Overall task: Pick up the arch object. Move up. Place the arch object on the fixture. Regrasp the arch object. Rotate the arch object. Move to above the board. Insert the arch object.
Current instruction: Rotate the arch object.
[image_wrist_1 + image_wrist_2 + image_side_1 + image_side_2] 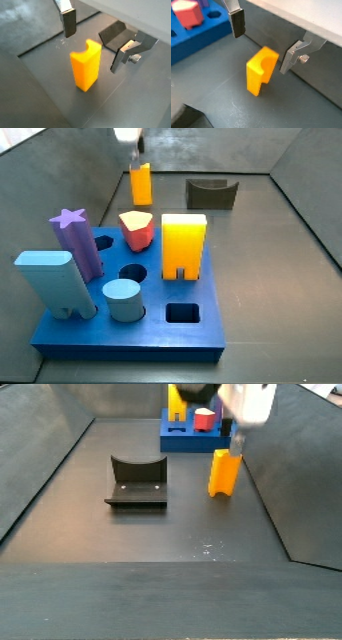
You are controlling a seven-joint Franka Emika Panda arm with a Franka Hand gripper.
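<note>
While the task stands at its 1st step, the pick-up, the gripper (pixel 100 37) hangs above the arch object (pixel 86 66) with its jaws apart and nothing between them. In both wrist views the 2 fingers (pixel 236 22) straddle the upper end of the slab without touching it. The arch object (pixel 260 71) stands upright on the grey floor, its notched end uppermost, free of any support.

Seen in a side view from near to far: the board (pixel 80 333) lies closest, carrying a pale blue rounded bar (pixel 54 280), a cylinder (pixel 124 299), a purple star peg (pixel 78 241), a red hexagon peg (pixel 136 229) and the wide yellow block (pixel 183 245). Beyond it stands the arch object (pixel 140 183), with the gripper (pixel 128 136) directly overhead. The fixture (pixel 211 193) sits to one side of the slab, well apart from it.

Judged from this arrangement, the next move calls for a straight descent until the pads flank the slab's flat faces, then closure. A skewed approach would likely topple the slim, upright piece.
</note>
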